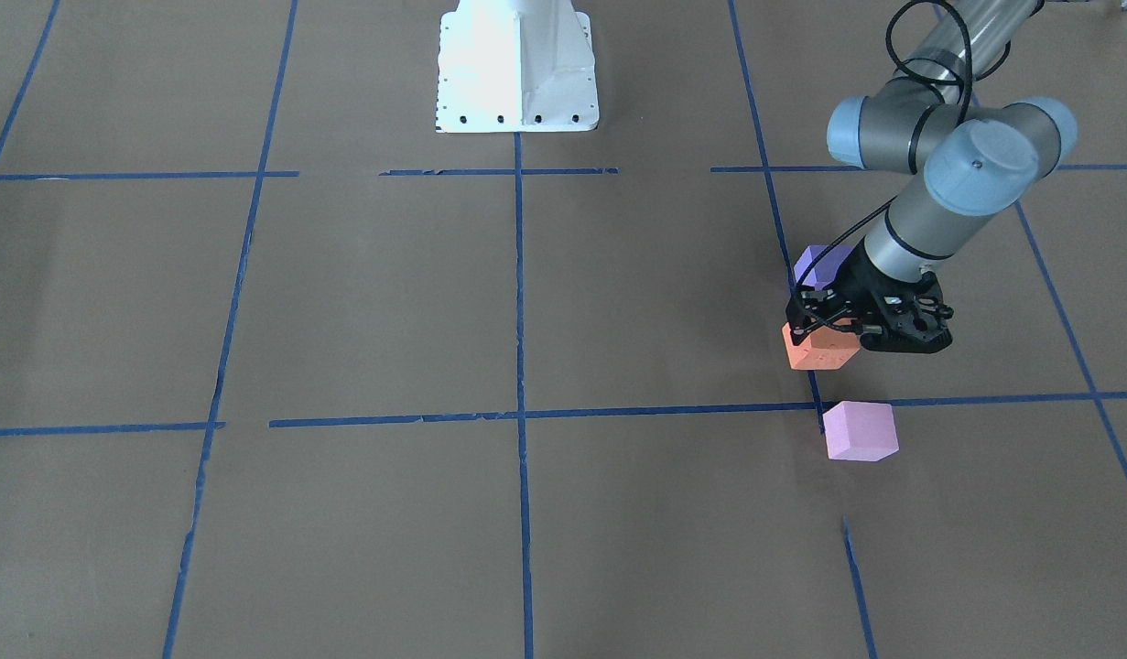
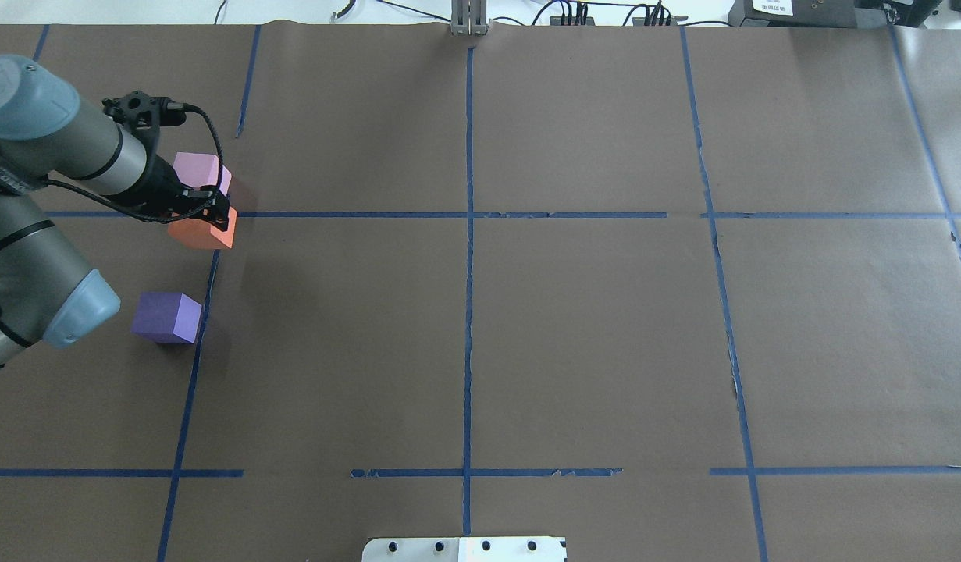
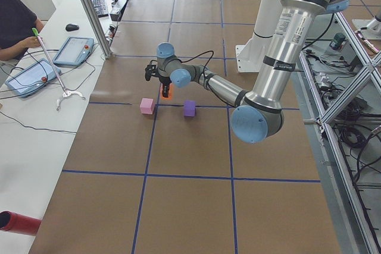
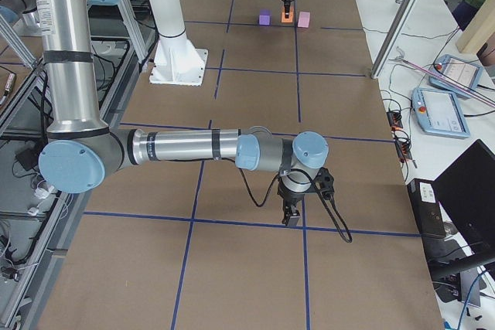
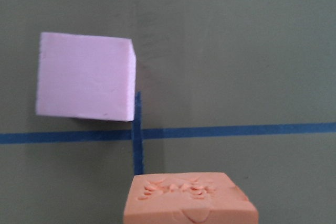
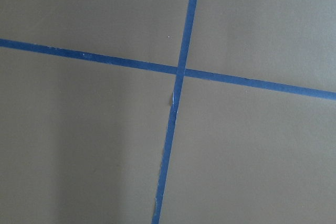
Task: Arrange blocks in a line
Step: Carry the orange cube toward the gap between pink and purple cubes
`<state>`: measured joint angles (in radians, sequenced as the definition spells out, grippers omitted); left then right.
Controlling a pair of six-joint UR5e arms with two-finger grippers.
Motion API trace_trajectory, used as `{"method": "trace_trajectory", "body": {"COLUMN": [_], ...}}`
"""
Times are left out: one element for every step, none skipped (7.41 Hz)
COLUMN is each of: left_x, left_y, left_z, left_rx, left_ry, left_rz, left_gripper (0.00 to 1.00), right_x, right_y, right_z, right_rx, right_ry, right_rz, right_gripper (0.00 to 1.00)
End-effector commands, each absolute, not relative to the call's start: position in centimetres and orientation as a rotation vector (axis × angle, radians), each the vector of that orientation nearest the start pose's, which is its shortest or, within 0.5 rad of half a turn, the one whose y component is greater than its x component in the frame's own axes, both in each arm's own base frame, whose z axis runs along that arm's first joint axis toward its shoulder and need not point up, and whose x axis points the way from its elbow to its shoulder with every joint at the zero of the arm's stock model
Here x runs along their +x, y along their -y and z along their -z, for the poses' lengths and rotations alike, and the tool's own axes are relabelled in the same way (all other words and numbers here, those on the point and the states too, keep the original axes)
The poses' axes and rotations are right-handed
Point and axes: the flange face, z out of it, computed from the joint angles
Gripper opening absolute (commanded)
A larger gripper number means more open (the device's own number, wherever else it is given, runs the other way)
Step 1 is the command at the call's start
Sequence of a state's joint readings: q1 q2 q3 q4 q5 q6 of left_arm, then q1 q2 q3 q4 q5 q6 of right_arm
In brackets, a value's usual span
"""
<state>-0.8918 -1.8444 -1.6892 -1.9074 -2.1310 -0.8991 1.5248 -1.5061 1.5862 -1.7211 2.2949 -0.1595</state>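
Orange block is being clamped in the left gripper, its pitted foam face being shown low in the wrist view. A pink-lilac block is being seen just ahead of the gripper, apart from it; a blue-violet block is being half hidden behind it. All are matte, sharp-edged foam cubes. Whether the right gripper is apart or together cannot be told.

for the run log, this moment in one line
left claw: grips orange block | pink block, violet block: flanking | right claw: away
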Motion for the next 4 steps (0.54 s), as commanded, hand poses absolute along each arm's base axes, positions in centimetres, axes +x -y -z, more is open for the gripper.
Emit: {"method": "trace_trajectory", "body": {"left_x": [28.8, 28.4, 28.7, 29.7], "left_y": [49.5, 50.0, 51.0, 52.5], "left_z": [-45.8, -46.6, -47.1, -46.7], "left_rx": [0.121, 0.124, 0.119, 0.123], "left_ry": [-0.837, -0.825, -0.817, -0.818], "left_rz": [-0.07, -0.081, -0.073, -0.074], "left_gripper": [0.48, 0.48, 0.47, 0.47], "right_x": [4.4, 4.4, 4.4, 4.4], "right_y": [51.5, 51.5, 51.5, 51.5], "right_z": [-63.7, -63.7, -63.7, -63.7], "right_rx": [-0.026, -0.026, -0.026, -0.026], "right_ry": [0.727, 0.727, 0.727, 0.727], "right_rz": [0.171, 0.171, 0.171, 0.171], "right_gripper": [1.0, 1.0, 1.0, 1.0]}}
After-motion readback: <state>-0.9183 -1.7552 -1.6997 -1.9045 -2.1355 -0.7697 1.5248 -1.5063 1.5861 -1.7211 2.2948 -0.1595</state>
